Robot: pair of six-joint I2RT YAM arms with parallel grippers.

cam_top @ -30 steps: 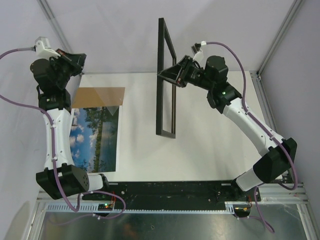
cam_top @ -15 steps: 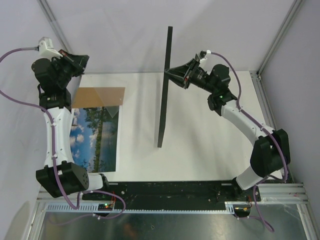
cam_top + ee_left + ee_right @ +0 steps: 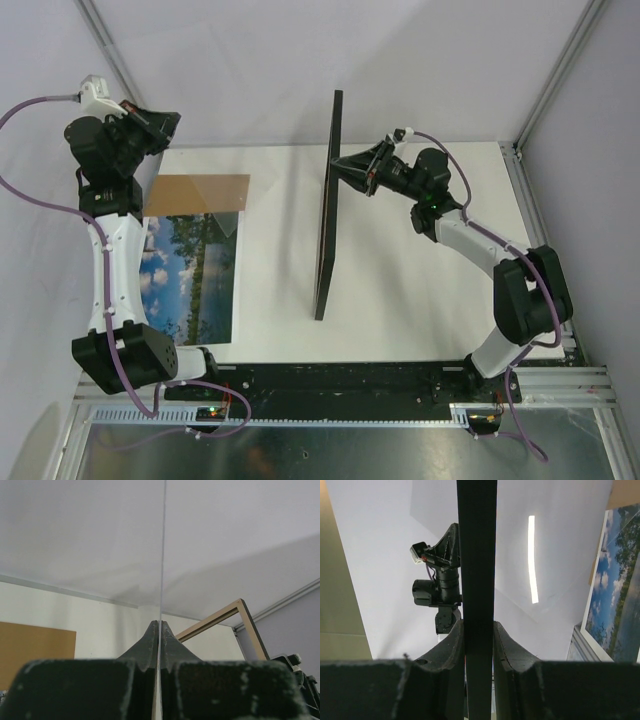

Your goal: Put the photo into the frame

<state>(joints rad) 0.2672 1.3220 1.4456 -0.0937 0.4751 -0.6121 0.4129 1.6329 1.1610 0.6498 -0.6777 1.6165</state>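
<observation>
frame (image 3: 325, 220) now lower, edge-on in right gripper (image 3: 334, 163); pane (image 3: 162, 555) in left gripper (image 3: 159, 629)

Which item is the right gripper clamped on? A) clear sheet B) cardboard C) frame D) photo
C: the right gripper is shut on the black frame, held on edge. The photo lies flat on the table, and the left gripper pinches the clear sheet.
</observation>
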